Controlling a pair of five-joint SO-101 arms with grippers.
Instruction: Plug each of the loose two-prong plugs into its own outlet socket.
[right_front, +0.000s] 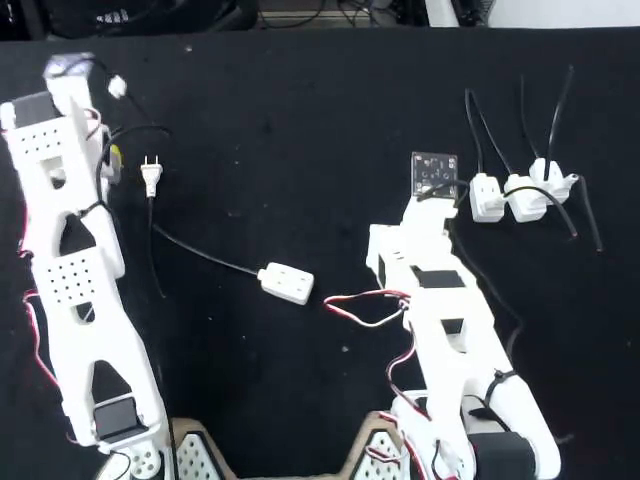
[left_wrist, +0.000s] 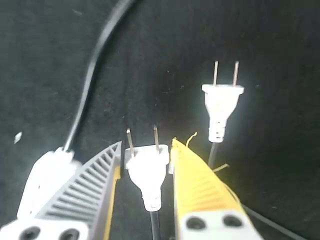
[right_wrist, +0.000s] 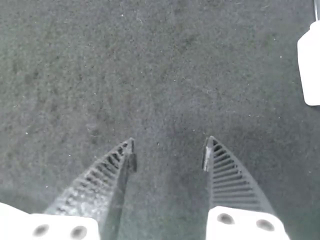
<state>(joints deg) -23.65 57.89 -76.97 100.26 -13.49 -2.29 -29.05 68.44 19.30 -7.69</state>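
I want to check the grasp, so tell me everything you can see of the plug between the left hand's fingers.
The plug is white and plastic-looking, with two thin metal prongs pointing away from the wrist camera and a ribbed neck running into a black cord. It sits between the left hand's grey finger and yellow finger, which appear to press its two sides. Whether it rests on the black table cannot be told.

No text, number or label is legible on anything.
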